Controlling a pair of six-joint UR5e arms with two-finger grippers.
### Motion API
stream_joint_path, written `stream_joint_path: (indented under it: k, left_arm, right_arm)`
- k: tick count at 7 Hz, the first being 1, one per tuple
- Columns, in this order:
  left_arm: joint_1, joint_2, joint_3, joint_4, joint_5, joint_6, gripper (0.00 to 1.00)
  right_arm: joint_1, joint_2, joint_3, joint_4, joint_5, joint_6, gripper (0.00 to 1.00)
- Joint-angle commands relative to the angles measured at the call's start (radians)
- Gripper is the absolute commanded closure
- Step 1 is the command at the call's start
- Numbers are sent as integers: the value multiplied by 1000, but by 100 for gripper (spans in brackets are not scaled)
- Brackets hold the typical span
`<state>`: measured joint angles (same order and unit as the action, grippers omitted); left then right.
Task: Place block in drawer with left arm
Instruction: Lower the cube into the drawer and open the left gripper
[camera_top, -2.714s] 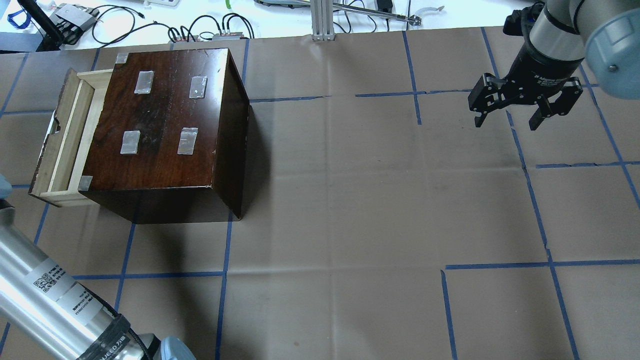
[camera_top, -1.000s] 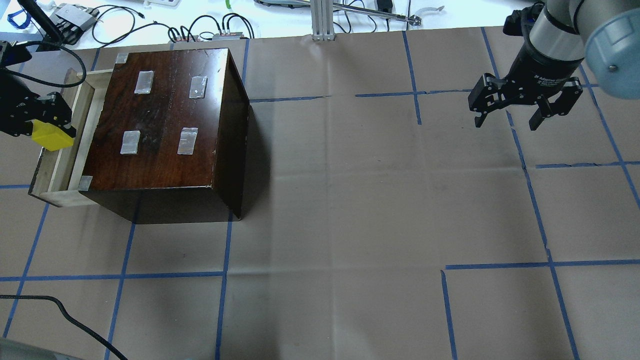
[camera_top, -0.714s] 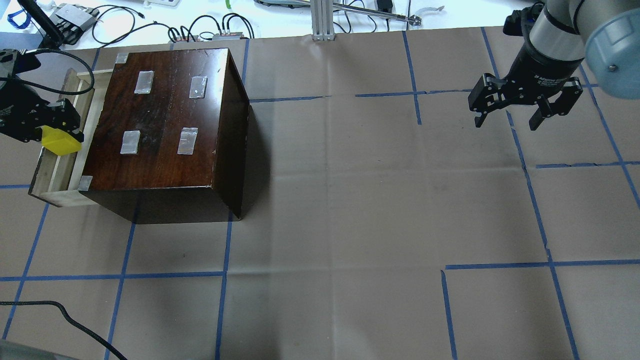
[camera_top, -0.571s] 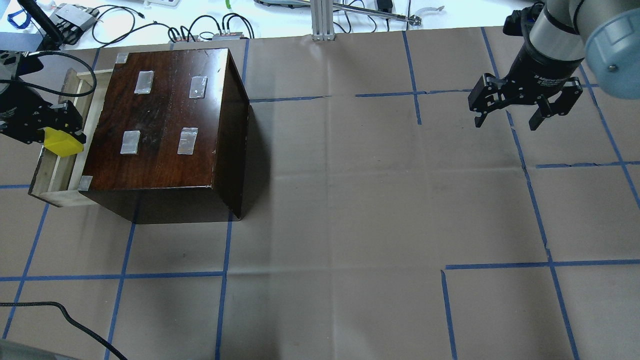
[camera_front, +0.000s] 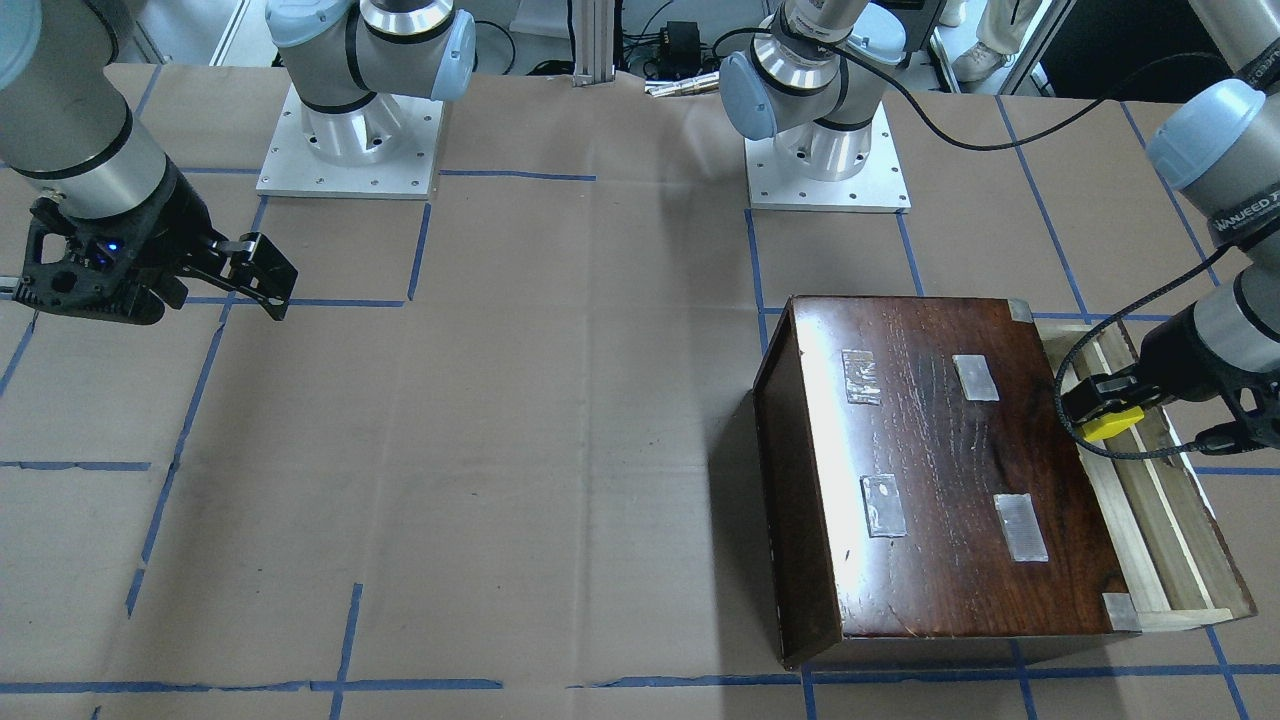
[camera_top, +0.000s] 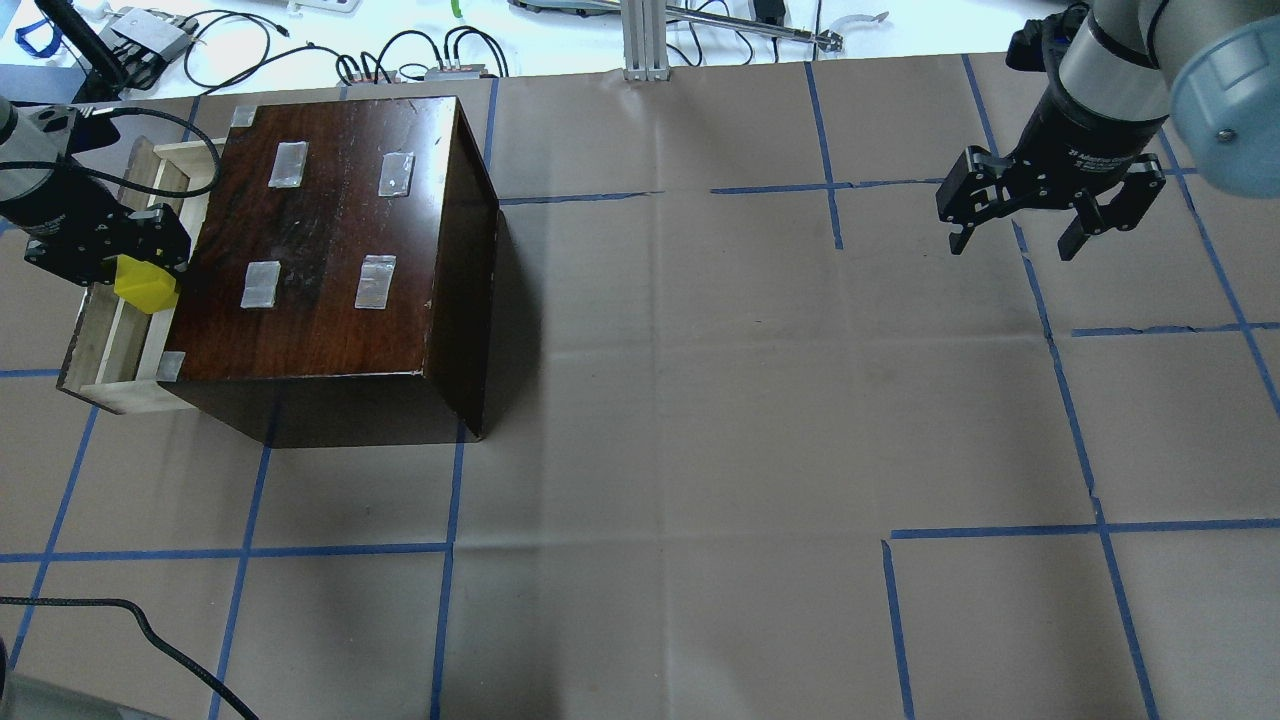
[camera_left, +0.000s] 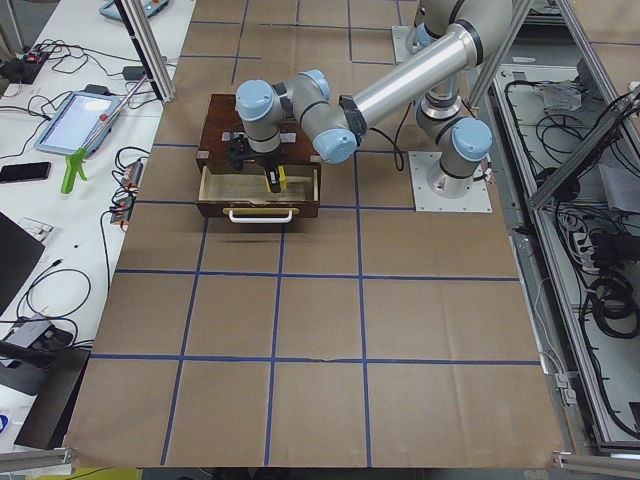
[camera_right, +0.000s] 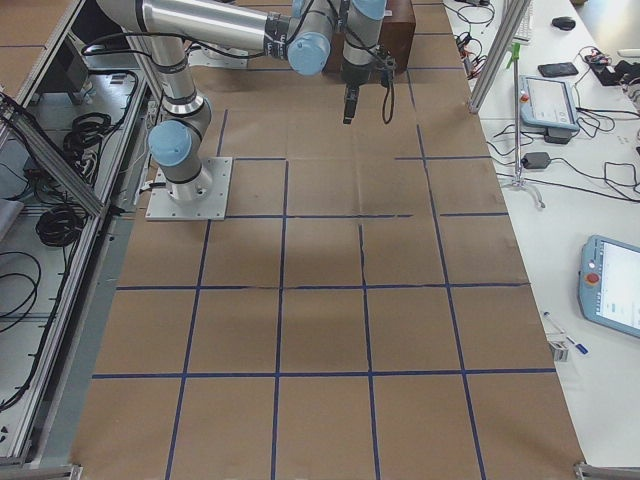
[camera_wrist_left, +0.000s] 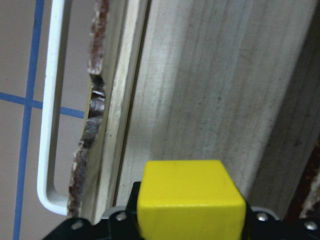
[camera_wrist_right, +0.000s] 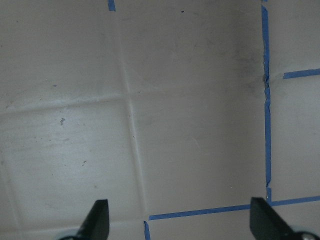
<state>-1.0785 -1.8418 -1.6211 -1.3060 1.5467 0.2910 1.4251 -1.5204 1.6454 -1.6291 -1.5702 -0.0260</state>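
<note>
The yellow block (camera_top: 143, 285) is held in my left gripper (camera_top: 130, 272), which is shut on it above the open pale-wood drawer (camera_top: 105, 345). The drawer sticks out of the dark brown box (camera_top: 330, 250) at the table's far left. In the front-facing view the block (camera_front: 1112, 423) hangs over the drawer (camera_front: 1165, 530). In the left wrist view the block (camera_wrist_left: 190, 197) sits between the jaws over the drawer floor (camera_wrist_left: 210, 90). My right gripper (camera_top: 1015, 238) is open and empty, far to the right, and also shows in the front-facing view (camera_front: 262, 290).
Brown paper with blue tape lines (camera_top: 700, 400) covers the table. Grey tape patches (camera_top: 375, 280) lie on the box top. A white handle (camera_wrist_left: 47, 115) runs along the drawer front. Cables and devices (camera_top: 300, 50) lie beyond the far edge.
My left gripper came in from the left with the block and moved right, over the open drawer. The right arm has not moved.
</note>
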Motion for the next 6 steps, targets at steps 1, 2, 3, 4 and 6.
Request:
stream_joint_path:
  k: [1,2,3,4,6]
  left_arm:
    - [0,0,-3,37,1,2,52]
    - [2,-5,-2,68,0,0,3]
    - [0,4,1,68,1,0,1]
    - [0,21,6,60,3,0,1]
    - [0,45,29,34,3,-3,1]
  right_arm:
    - [0,0,1,0,-1,0,0]
    - [0,0,1,0,-1,1,0]
    - [0,0,-1,0,-1,0,0]
    - [0,0,1,0,1,0,0]
    - [0,-1,1,0,-1,0,0]
